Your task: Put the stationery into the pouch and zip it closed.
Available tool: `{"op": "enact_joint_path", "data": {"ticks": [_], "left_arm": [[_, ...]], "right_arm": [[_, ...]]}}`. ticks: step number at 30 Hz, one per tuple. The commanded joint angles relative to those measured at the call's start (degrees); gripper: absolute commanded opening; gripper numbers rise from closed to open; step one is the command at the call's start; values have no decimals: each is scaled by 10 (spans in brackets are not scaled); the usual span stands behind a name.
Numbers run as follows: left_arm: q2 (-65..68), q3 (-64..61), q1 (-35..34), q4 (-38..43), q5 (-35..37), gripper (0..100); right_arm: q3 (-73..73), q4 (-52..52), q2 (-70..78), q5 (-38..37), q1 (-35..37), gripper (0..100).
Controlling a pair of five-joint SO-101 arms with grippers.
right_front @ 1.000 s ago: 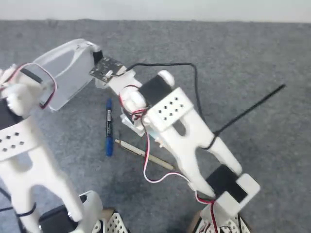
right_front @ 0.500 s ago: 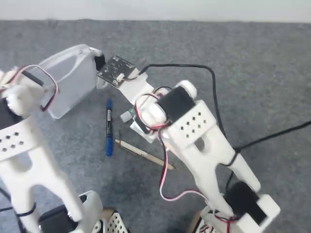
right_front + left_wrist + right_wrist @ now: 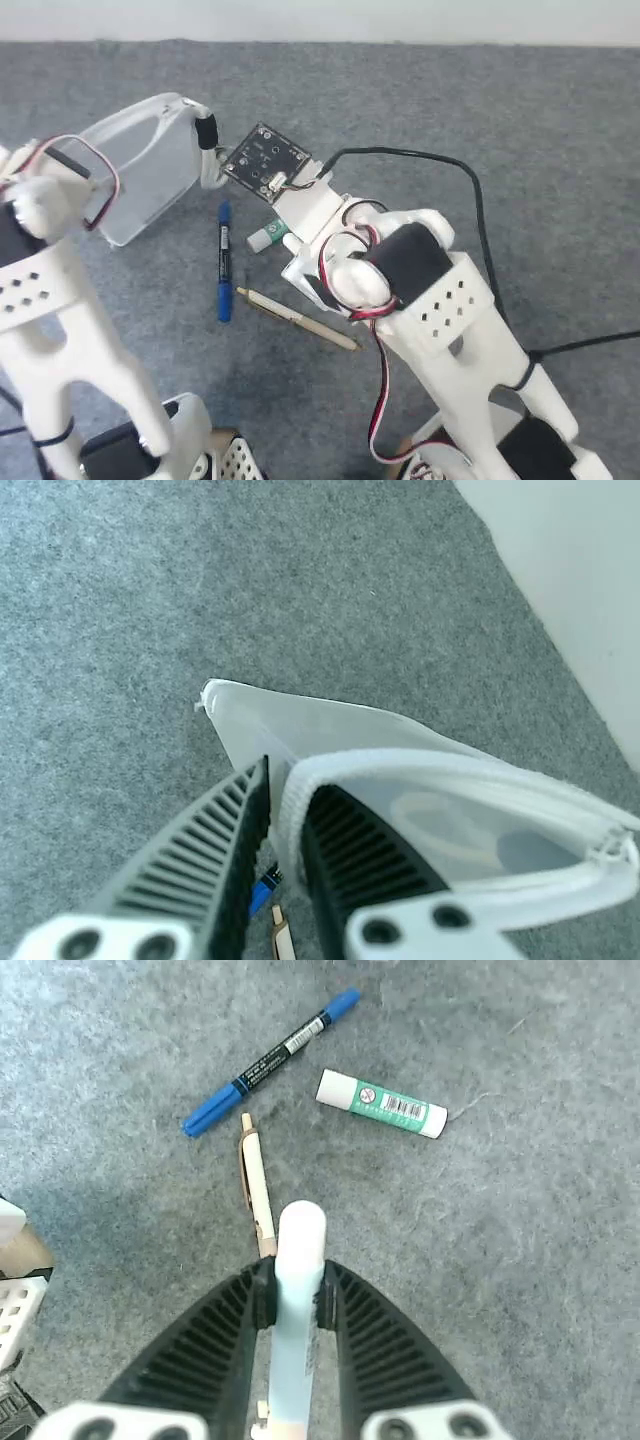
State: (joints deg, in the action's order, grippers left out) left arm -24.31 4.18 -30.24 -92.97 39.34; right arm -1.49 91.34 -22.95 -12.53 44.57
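Note:
A translucent white pouch (image 3: 140, 165) is held up off the grey carpet, its mouth open in the left wrist view (image 3: 450, 810). My left gripper (image 3: 278, 780) is shut on the pouch's rim. My right gripper (image 3: 207, 140) hangs beside the pouch's mouth, shut on a pale blue pen (image 3: 298, 1260) with a white end. Below it on the carpet lie a blue marker (image 3: 224, 262) (image 3: 270, 1060), a green-and-white glue stick (image 3: 268, 236) (image 3: 382, 1103) and a beige pen (image 3: 297, 318) (image 3: 257, 1182).
A black cable (image 3: 470, 210) loops over the carpet behind the right arm. The arms' bases (image 3: 150, 440) stand at the near edge. A pale wall (image 3: 320, 20) runs along the far side.
The right arm's body has swung back toward the near right, uncovering the glue stick. Its gripper stays beside the pouch's mouth. The pouch has shifted slightly.

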Motion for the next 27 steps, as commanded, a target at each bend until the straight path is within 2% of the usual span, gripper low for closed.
{"op": "enact_joint_path", "data": {"ticks": [1, 5, 9, 18, 27], "left_arm": [[-9, 25, 5, -1, -6, 10], [-6, 23, 27, -1, -6, 10], [-4, 16, 55, 0, -7, 10], [-4, 9, 55, 4, -7, 10], [-4, 5, 55, 3, -8, 10]], "right_arm": [[-4, -22, -28, 8, -8, 6], [-4, -25, -33, 17, -8, 6], [-4, -39, -33, 65, -9, 6], [-1, -41, -49, 69, -7, 6], [73, -88, -132, 69, -5, 6]]}}
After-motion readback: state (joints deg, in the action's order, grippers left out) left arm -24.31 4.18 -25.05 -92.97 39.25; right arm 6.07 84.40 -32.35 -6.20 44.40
